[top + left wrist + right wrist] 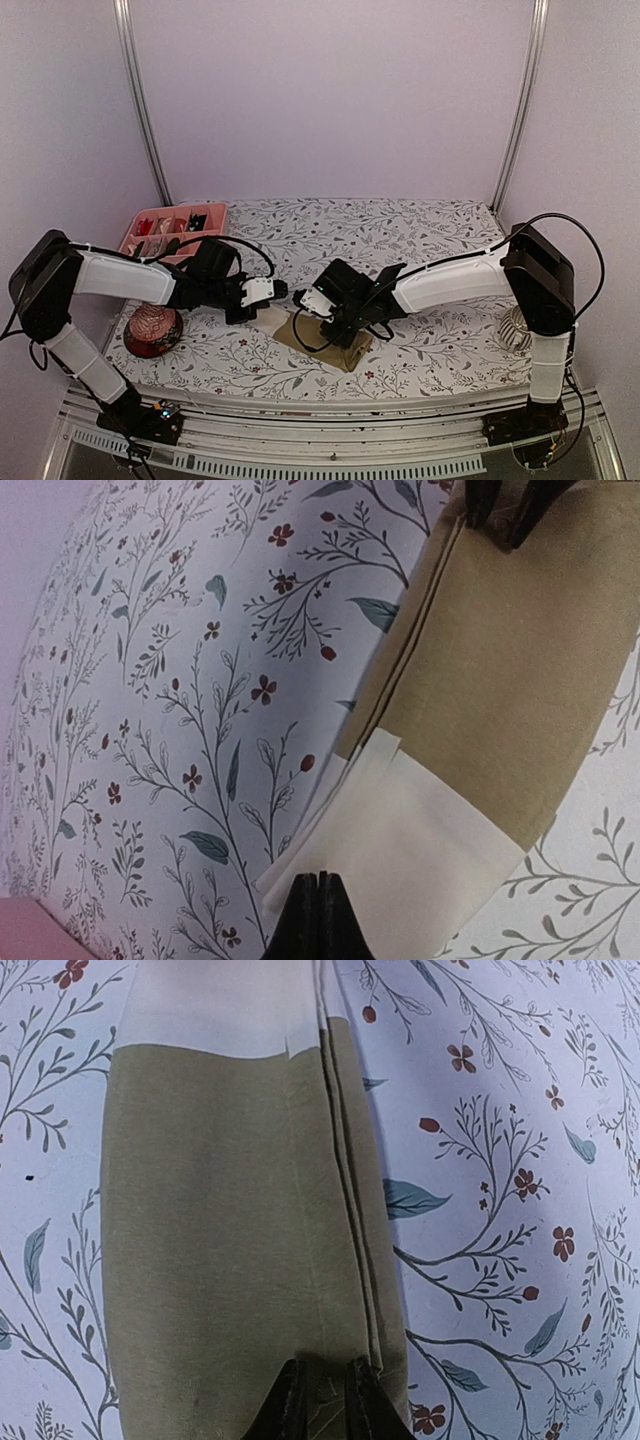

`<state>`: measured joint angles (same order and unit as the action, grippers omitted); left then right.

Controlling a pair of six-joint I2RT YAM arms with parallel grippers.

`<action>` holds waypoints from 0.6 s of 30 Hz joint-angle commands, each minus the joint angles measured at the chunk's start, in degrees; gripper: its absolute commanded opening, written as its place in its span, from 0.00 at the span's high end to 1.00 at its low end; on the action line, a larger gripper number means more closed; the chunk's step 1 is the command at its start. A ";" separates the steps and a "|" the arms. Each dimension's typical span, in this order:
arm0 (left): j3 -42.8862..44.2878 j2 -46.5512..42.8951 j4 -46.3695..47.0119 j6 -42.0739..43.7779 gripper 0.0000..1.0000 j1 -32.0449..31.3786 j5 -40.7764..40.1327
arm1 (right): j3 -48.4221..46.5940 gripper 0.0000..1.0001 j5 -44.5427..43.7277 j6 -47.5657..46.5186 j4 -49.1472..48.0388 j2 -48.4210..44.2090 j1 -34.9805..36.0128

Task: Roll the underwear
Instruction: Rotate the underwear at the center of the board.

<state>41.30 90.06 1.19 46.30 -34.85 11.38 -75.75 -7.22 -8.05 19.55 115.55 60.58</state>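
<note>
While the tan underwear (322, 345) lies folded flat as a long strip on the floral desk (440, 345), it stretches from one end effector to the other. Its pale band (400, 860) sits right at the left end effector (318, 920), whose fingers are pressed together at the band's edge; whether they pinch cloth I cannot tell. The right end effector (325, 1400) is opening at the opposite tan end.
</note>
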 commanded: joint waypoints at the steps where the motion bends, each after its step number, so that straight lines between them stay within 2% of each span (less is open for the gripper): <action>1: 1.19 3.79 -0.42 -0.67 1.00 -0.90 -2.11 | -1.51 0.84 -0.68 0.76 -0.40 1.08 -0.46; 15: 5.46 14.18 3.99 -4.57 0.97 -1.74 -13.20 | -1.87 0.82 -0.40 1.41 2.54 2.02 -0.60; 18: 6.76 16.44 5.05 -4.34 0.95 -2.25 -16.47 | -1.07 0.69 1.21 1.70 3.08 -0.13 -0.67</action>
<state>46.65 102.74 5.93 42.54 -36.01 0.16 -76.23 -7.05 -7.05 20.75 116.31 60.25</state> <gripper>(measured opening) 0.047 0.257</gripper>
